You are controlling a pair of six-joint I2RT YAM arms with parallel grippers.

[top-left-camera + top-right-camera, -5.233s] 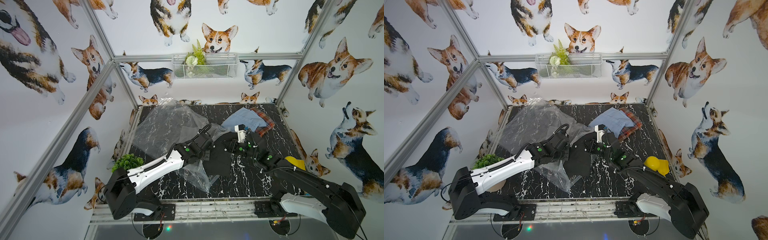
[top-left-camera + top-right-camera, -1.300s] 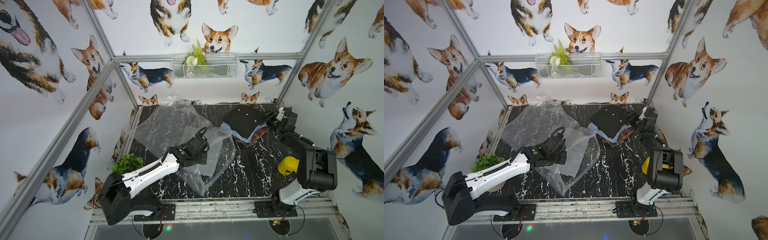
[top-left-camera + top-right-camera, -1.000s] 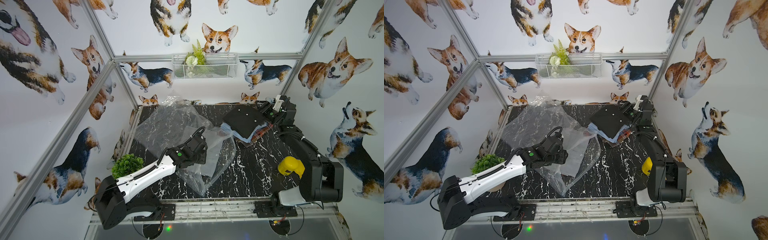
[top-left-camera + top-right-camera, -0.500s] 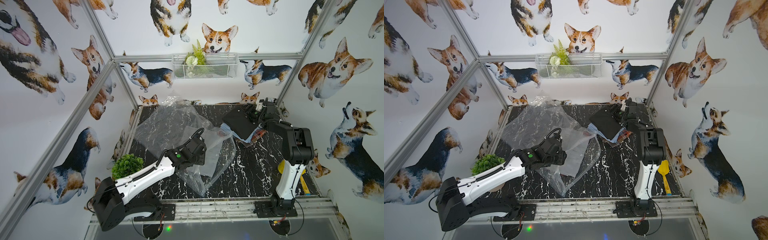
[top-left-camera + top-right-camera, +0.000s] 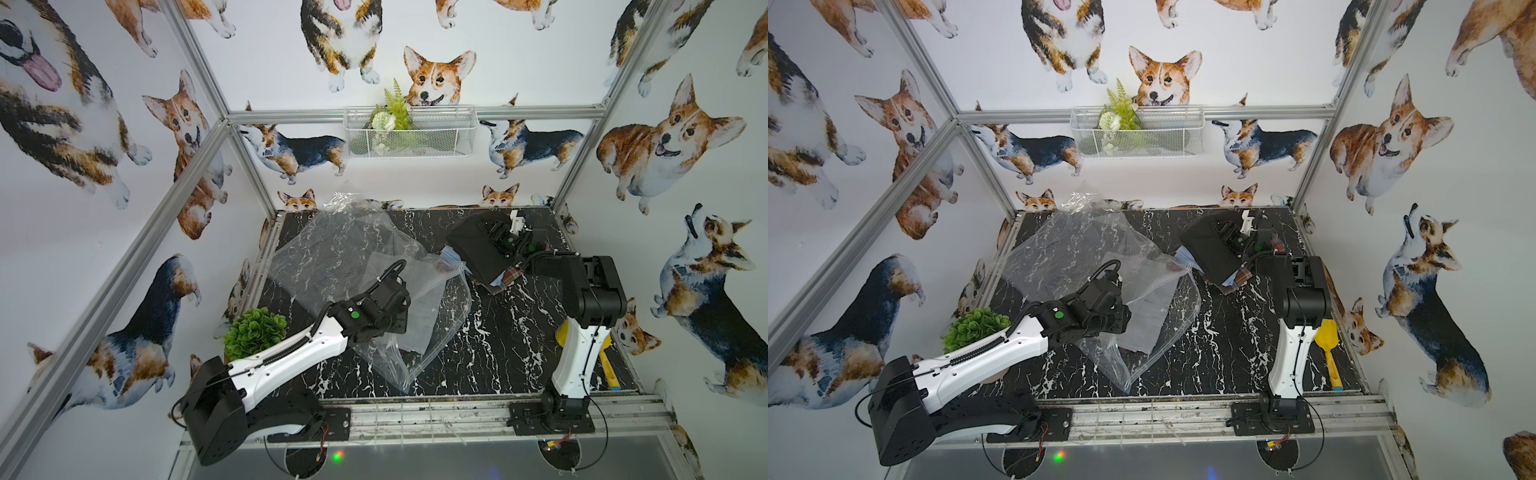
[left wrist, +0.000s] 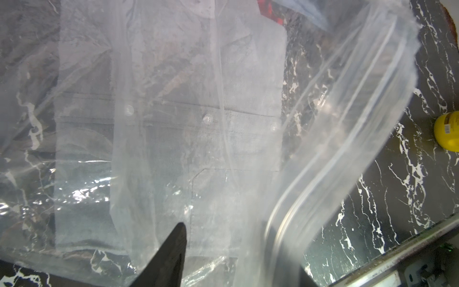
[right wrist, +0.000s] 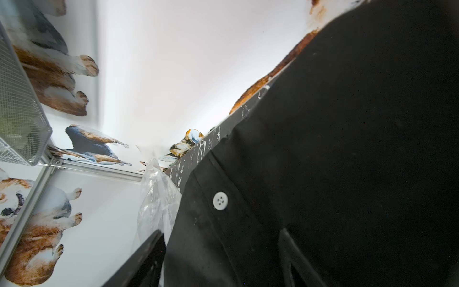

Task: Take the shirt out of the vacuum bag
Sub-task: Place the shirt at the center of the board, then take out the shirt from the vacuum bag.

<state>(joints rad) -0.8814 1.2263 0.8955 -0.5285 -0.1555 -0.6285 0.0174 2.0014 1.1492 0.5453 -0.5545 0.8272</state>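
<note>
**L gripper at bag mouth, grey shirt inside**

L gripper (image 5: 395,322) sits low over the near-right part of the vacuum bag (image 5: 332,257), at its zip edge (image 6: 335,149). Jaws look part-way apart. One finger (image 6: 173,248) shows bare and the other is behind film, so can't tell if it nips the plastic or just props it. Bag sprawls from the far-left corner of the table (image 5: 498,353) to near centre, mouth facing right. Grey shirt (image 6: 173,124) lies folded flat inside, close to the mouth, buttons & pocket showing thru the film.

R gripper (image 5: 492,232) is far right, down on a black shirt (image 5: 473,245) that tops a pile of clothes (image 5: 505,278) right beside the bag. In the wrist view its fingers are spread wide w/ black cloth filling the gap. Doesn't look like a pinch.

Step, as I read it: black shirt is out & parked, grey one is what's left. Next move prob. needs the R arm to cross left to the mouth and reach in low. It should pinch the grey shirt's nearest edge w/o catching film. Meanwhile L lifts the upper layer or pins the bag, so it doesn't slide along w/ the shirt.
</note>
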